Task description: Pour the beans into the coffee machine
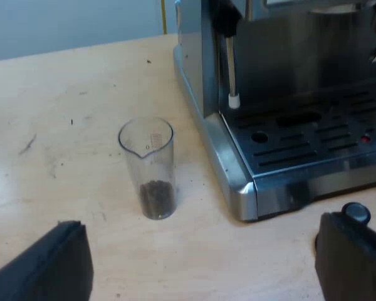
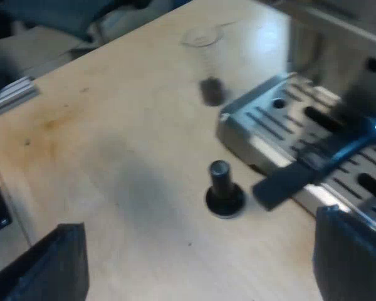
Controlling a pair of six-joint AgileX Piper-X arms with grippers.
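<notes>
A clear measuring glass (image 1: pixel 147 169) stands upright on the wooden table beside the espresso machine's (image 1: pixel 238 182) corner, with a small heap of dark beans in its bottom. My left gripper (image 1: pixel 200 269) hovers open a short way from the glass, nothing between its fingers (image 1: pixel 50 266). The right wrist view has the same glass (image 2: pixel 207 63) farther off, by the machine's drip tray (image 2: pixel 269 119). My right gripper (image 2: pixel 200 269) is open and empty above the table, near a tamper with a black knob (image 2: pixel 224 191).
The machine's steam wand (image 1: pixel 232 63) hangs over the slotted drip tray (image 1: pixel 313 135). A dark holder handle (image 2: pixel 301 172) sticks out over the tray's edge, toward the tamper. The tamper's knob (image 1: pixel 356 213) peeks out by my left gripper's finger.
</notes>
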